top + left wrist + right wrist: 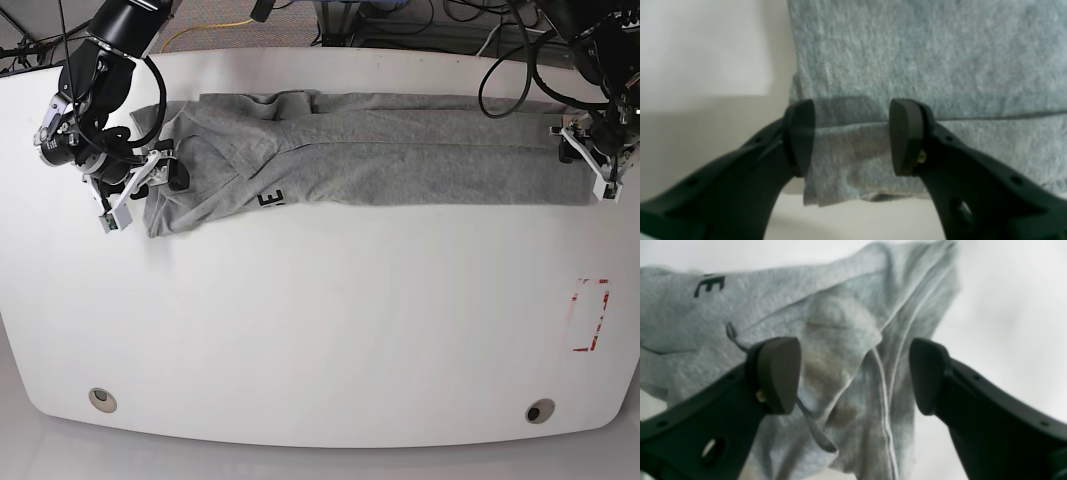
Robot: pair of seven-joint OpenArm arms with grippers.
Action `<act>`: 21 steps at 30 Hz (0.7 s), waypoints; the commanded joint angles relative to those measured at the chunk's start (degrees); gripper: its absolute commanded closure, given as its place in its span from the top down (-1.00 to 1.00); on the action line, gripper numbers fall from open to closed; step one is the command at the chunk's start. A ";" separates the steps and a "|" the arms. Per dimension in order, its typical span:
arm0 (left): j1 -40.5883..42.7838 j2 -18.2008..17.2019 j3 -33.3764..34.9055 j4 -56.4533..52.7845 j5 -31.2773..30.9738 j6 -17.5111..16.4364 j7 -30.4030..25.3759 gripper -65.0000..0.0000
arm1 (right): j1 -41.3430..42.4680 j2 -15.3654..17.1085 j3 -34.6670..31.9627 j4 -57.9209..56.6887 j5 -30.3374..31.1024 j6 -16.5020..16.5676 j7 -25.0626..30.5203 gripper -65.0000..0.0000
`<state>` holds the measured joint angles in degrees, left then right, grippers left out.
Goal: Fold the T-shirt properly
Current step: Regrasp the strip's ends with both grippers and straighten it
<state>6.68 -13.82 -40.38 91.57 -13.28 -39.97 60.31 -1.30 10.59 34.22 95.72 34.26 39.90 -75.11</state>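
Note:
The heather-grey T-shirt (380,160) lies as a long folded band across the far half of the white table (320,330). Black lettering (272,200) shows at its front edge. My right gripper (145,185) stands open at the band's left end. In the right wrist view its wide-apart fingers (778,373) flank the bunched sleeve and seam of the T-shirt (840,323). My left gripper (588,160) is open at the band's right end. In the left wrist view the pads (903,136) straddle a layered edge of the T-shirt (923,60) without pinching it.
A red rectangular mark (590,315) sits on the table at the right. Two round holes (100,399) (540,411) lie near the front edge. Cables (400,20) run behind the table's far rim.

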 commanded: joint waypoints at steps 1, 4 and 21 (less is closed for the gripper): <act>-0.66 0.24 -0.10 -1.50 0.57 -0.03 -1.37 -0.02 | 0.90 0.79 0.38 0.76 0.60 0.10 1.75 0.48; -0.74 0.86 0.07 -3.09 1.45 -0.03 -4.36 -0.02 | 1.70 -0.70 -0.68 0.76 0.60 0.10 2.01 0.47; -0.04 0.77 -0.45 -5.55 1.45 -0.03 -5.76 -0.02 | 1.34 -1.14 -0.77 0.59 0.60 0.10 3.07 -1.00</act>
<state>6.63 -12.25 -40.45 85.95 -12.25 -39.97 54.15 -0.10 8.45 32.95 93.97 33.87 39.88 -73.25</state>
